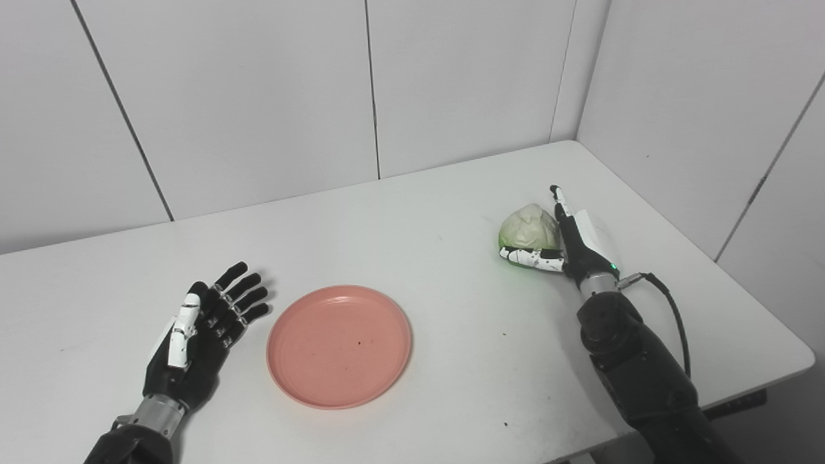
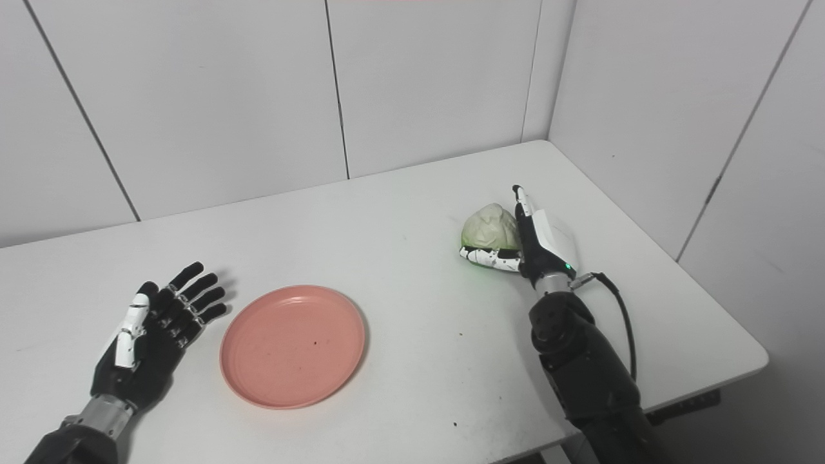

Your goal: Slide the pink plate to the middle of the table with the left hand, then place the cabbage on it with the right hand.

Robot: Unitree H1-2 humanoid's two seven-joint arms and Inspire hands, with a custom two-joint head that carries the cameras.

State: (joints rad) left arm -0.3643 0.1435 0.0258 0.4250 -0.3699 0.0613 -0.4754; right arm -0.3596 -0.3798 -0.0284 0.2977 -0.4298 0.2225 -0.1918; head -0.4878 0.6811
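Pink plate (image 1: pixel 339 346) sits mid-table; we keep the left hand (image 1: pixel 203 335) spread, empty. Right hand (image 1: pixel 567 245) cups the cabbage (image 1: pixel 528 227), fingers apart: close evenly before lifting.

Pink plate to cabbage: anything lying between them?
No objects: between the pink plate and the cabbage there is only bare white table, apart from a few tiny dark specks. Both eye views show this.

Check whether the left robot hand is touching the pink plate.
Apart. In the left eye view, bare white table shows between the left robot hand and the pink plate's rim; the hand lies open beside it.
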